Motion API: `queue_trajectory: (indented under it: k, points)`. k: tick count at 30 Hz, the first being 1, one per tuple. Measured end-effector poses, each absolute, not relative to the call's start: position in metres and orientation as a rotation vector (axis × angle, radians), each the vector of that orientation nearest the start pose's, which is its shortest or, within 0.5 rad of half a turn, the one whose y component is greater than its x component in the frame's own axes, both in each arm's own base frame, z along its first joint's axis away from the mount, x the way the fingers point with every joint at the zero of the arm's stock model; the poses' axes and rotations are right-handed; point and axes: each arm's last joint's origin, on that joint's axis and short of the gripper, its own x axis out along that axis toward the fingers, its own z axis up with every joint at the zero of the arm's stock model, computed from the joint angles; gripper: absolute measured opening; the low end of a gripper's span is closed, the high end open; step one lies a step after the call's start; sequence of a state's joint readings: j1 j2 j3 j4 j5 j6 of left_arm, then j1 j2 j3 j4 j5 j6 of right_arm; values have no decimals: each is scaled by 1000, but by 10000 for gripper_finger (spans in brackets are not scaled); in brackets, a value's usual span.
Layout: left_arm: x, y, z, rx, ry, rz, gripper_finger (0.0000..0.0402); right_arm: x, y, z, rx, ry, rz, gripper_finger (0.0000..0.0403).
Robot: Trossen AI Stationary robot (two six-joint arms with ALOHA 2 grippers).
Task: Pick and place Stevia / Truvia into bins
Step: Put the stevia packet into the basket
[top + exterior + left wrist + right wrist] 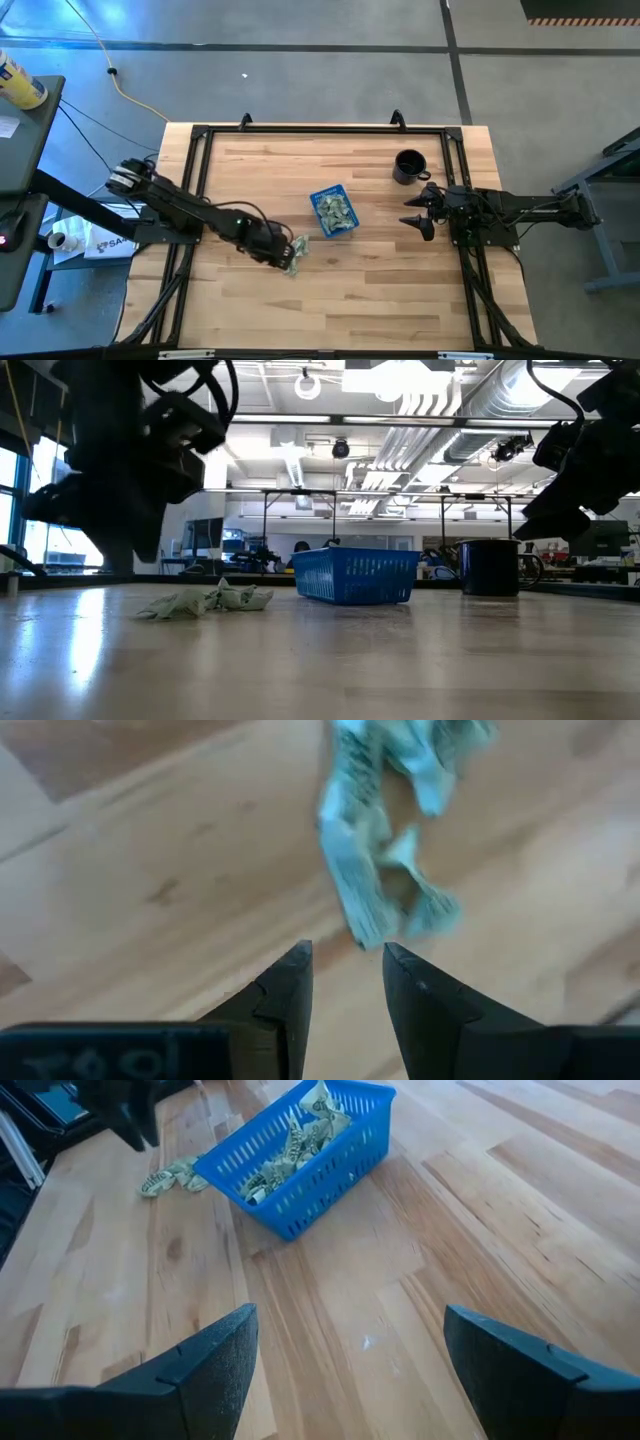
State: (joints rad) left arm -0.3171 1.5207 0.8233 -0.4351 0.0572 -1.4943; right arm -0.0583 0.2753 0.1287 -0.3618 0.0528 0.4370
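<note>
Loose packets (296, 250); packet-filled blue tray (331, 194)

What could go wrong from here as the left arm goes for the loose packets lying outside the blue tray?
1. The packets on the table lie bunched and overlapping, so the left gripper, open just short of them, may pinch several or only a corner and drop some.
2. The blue tray already holds a heap of packets; another drop could spill over its low wall.
3. The tray looks light; a nudge could slide it.

The bench (380, 290) is pale planked wood with a smooth, faintly glossy finish. The tray (300, 1175) is blue plastic lattice. Packets (205, 601) beside it look like crumpled matt paper. The mug (408, 166) is glossy black.
</note>
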Motion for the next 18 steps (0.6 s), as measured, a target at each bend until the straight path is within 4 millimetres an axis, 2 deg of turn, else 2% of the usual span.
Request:
queue_trajectory:
  k: [5,11,18]
  points:
    - [266,-88,154,-1179,1093,655,159,101,-7,152,429,476,-218,307]
    - [282,-96,152,-1174,1072,671,159,101,-7,152,428,477,-218,307]
    - [286,-99,145,-1125,1115,731,159,101,-7,152,428,477,-219,307]
